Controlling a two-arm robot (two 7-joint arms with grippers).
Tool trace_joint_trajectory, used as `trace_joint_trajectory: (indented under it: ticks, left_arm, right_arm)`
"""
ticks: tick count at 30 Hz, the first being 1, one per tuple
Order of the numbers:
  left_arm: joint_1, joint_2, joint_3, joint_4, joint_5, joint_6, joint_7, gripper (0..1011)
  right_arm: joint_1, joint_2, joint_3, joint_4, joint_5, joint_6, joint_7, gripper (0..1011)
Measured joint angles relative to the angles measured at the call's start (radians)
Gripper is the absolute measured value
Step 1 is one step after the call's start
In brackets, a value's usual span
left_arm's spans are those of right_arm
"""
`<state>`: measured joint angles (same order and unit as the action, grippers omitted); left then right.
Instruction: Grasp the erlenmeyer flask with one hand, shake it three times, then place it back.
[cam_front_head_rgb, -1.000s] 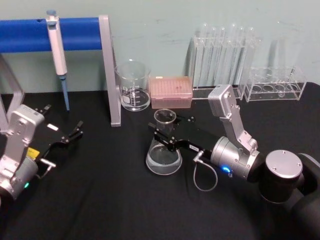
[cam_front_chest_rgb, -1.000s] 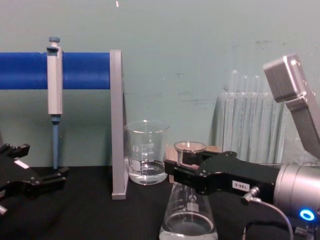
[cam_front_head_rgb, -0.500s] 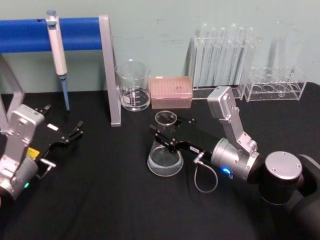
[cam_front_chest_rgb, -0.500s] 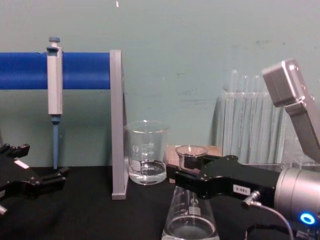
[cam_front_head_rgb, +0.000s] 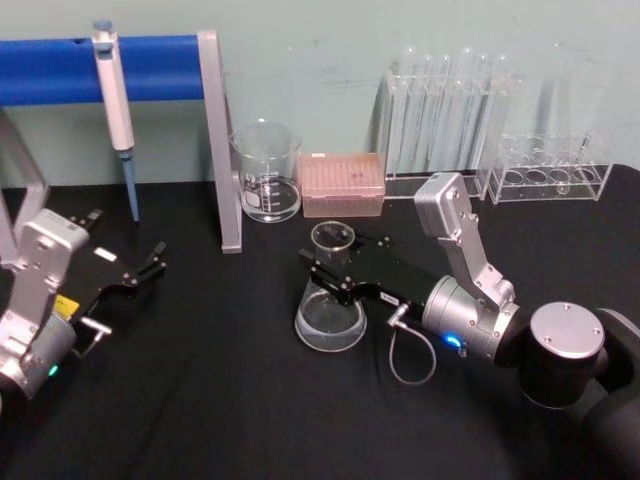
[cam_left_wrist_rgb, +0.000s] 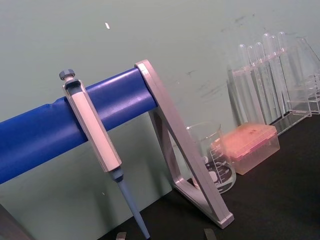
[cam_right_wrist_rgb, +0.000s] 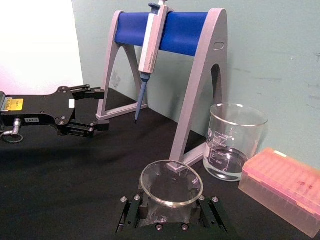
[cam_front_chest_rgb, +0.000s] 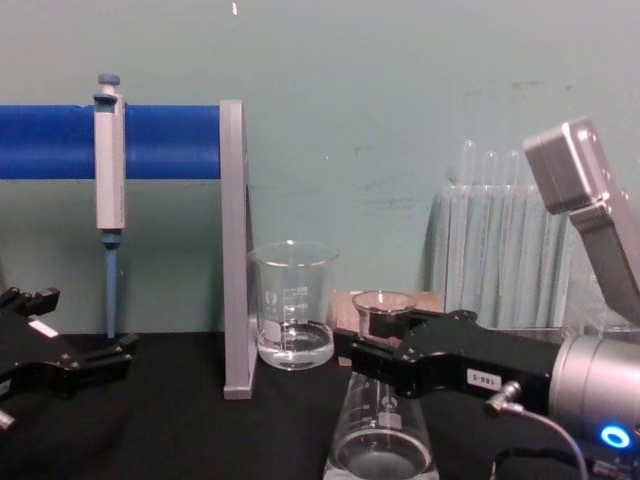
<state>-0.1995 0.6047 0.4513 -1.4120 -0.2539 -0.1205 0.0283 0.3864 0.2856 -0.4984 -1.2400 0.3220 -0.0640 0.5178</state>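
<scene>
Counting one erlenmeyer flask (cam_front_head_rgb: 328, 318), one beaker (cam_front_head_rgb: 267, 172), one pipette (cam_front_head_rgb: 113, 95) hung on one blue stand (cam_front_head_rgb: 160, 66), one pink box (cam_front_head_rgb: 343, 184), a taller rack (cam_front_head_rgb: 445, 120) and a lower rack (cam_front_head_rgb: 552, 172) on the black bench (cam_front_head_rgb: 200, 400). Tubes in the taller rack are too faint to count. The right claw (cam_front_head_rgb: 323, 268) clamps the flask's neck near mid-bench. The chest view cuts off the flask base, so contact with the bench cannot be confirmed. The left claw (cam_front_head_rgb: 155, 258) sits at the left, jaws parted, holding nothing.
</scene>
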Motion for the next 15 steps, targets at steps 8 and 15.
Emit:
trace_joint_trajectory:
  ticks: [8, 15]
  left_arm:
    - [0.000, 0.000, 0.000, 0.000, 0.000, 0.000, 0.000, 1001]
    - [0.000, 0.000, 0.000, 0.000, 0.000, 0.000, 0.000, 1001]
  right_arm:
    - [0.000, 0.000, 0.000, 0.000, 0.000, 0.000, 0.000, 572]
    - [0.000, 0.000, 0.000, 0.000, 0.000, 0.000, 0.000, 808]
